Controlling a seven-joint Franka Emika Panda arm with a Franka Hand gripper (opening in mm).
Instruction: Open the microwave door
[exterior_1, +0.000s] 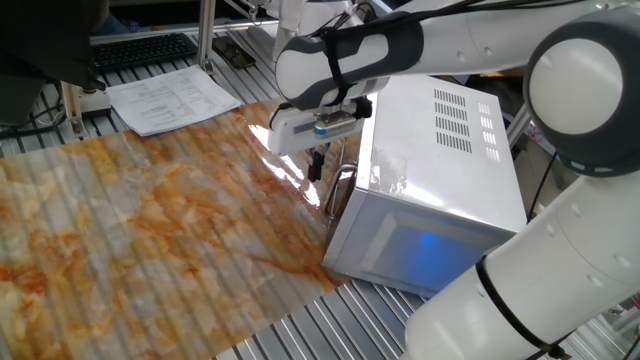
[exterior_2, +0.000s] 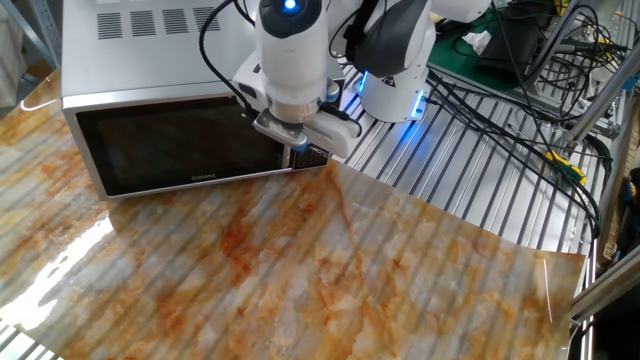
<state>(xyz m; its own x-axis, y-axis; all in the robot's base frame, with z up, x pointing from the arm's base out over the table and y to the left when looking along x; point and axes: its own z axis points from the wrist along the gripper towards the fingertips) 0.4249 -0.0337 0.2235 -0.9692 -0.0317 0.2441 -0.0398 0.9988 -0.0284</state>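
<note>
One microwave (exterior_1: 430, 190) — one keyboard (exterior_1: 140, 50), one paper stack (exterior_1: 172, 100) — one robot arm (exterior_1: 420, 40).

Metal table of parallel silver slats (exterior_1: 330, 325) (exterior_2: 440, 165), largely covered by glossy orange-and-grey marbled sheet (exterior_1: 150, 230) (exterior_2: 300, 270). Boxy white microwave with dark window (exterior_1: 430, 190) (exterior_2: 150, 110) stood at sheet's edge, partly on sheet, partly on bare slats. Stack of printed white paper sheets (exterior_1: 172, 98) lay on slats just beyond sheet's far edge. Black keyboard (exterior_1: 140, 48) lay on slats behind papers. Glare patches on sheet near microwave.
</note>
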